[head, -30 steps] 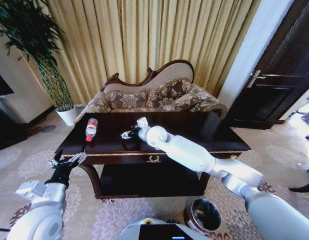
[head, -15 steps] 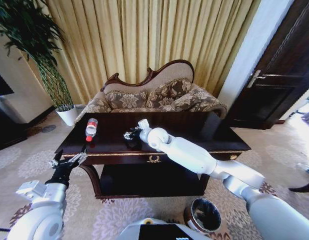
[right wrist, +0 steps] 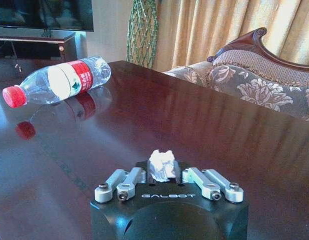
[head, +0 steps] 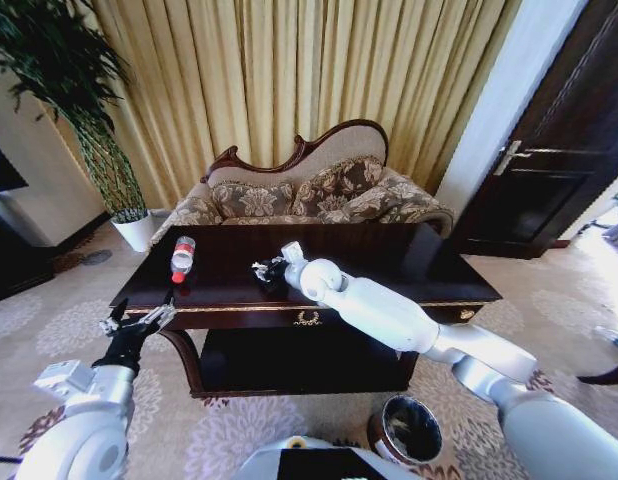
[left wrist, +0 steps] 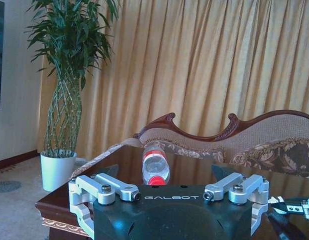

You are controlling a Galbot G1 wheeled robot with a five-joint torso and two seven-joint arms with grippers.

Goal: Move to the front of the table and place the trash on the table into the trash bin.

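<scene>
The dark glossy table (head: 399, 252) stands right in front of me. A clear bottle (head: 182, 257) with a red label and cap lies on its far left part; the same bottle (right wrist: 59, 82) (left wrist: 155, 164) shows in both wrist views. My right gripper (head: 266, 270) (right wrist: 163, 174) hovers low over the table's middle, shut on a small crumpled white scrap (right wrist: 162, 162). Off the table's front left corner, my left gripper (head: 134, 322) (left wrist: 167, 176) is held open and faces the bottle. The dark round trash bin (head: 406, 430) sits on the carpet at my right front.
A patterned sofa (head: 309, 195) stands behind the table before gold curtains. A plant in a white pot (head: 137, 230) is at the back left, a dark cabinet (head: 9, 262) at the far left, a dark door (head: 559, 150) on the right.
My right gripper has drifted a little to the right and toward me over the table top. The left arm and the bottle have stayed put.
</scene>
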